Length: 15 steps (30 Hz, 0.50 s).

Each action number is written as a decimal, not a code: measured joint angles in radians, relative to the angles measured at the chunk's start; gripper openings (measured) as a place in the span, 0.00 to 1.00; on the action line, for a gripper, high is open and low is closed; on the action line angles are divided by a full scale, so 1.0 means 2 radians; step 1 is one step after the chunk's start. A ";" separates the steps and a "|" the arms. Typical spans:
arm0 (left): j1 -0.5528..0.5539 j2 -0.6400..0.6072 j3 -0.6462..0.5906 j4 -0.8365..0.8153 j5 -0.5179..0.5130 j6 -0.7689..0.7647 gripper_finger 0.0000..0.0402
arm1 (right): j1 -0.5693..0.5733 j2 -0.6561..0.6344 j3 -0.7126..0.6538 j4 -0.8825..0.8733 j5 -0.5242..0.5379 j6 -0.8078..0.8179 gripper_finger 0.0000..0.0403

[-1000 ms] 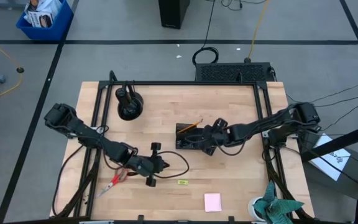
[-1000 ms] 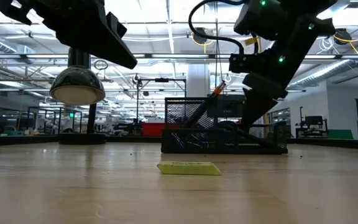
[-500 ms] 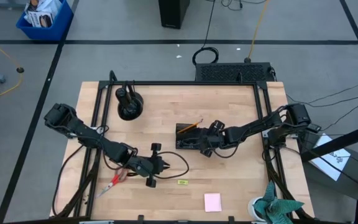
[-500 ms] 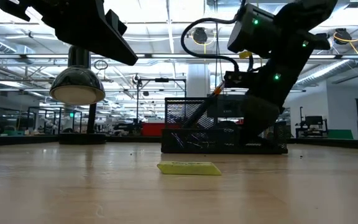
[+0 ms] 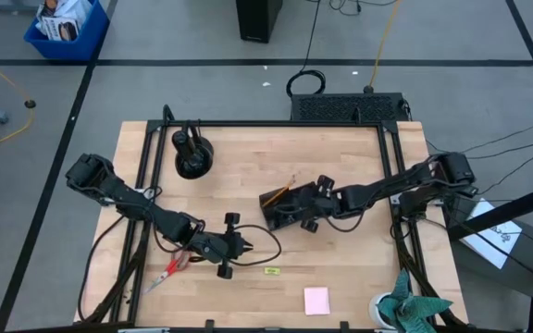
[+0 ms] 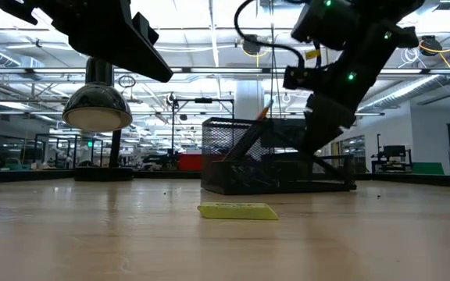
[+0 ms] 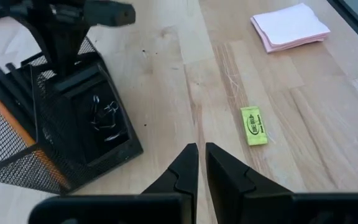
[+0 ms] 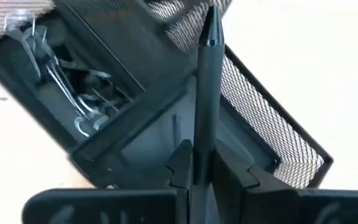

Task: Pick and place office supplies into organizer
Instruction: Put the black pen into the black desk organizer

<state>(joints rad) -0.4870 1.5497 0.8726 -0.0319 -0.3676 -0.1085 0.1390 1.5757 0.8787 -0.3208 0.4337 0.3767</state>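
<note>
Yellow-green tag (image 6: 237, 211) before mesh organizer (image 6: 276, 160)

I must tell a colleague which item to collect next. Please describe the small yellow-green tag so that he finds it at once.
Start at the black mesh organizer near the middle of the wooden table, then look toward the table's front edge. The yellow-green tag lies flat on bare wood there, between the organizer and the pink notepad. It is a tiny strip, far smaller than the square notepad.

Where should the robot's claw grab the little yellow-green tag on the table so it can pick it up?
Probably across its two long edges, near the middle, coming straight down from above. The yellow-green tag lies flat on the bare wooden table with nothing touching it, so no side has an edge to get under. Its narrow width should fit between the fingers.
</note>
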 joint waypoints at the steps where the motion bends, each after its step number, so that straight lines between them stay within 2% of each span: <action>1: 0.000 0.000 0.000 0.000 0.000 -0.001 0.09 | 0.000 -0.004 0.000 -0.001 0.000 0.000 0.07; 15: -0.001 0.000 0.000 0.009 0.002 -0.003 0.09 | 0.000 -0.026 0.000 -0.006 -0.008 -0.019 0.07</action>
<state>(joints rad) -0.4881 1.5497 0.8726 -0.0142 -0.3637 -0.1148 0.1390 1.5240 0.8795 -0.3338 0.4181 0.3388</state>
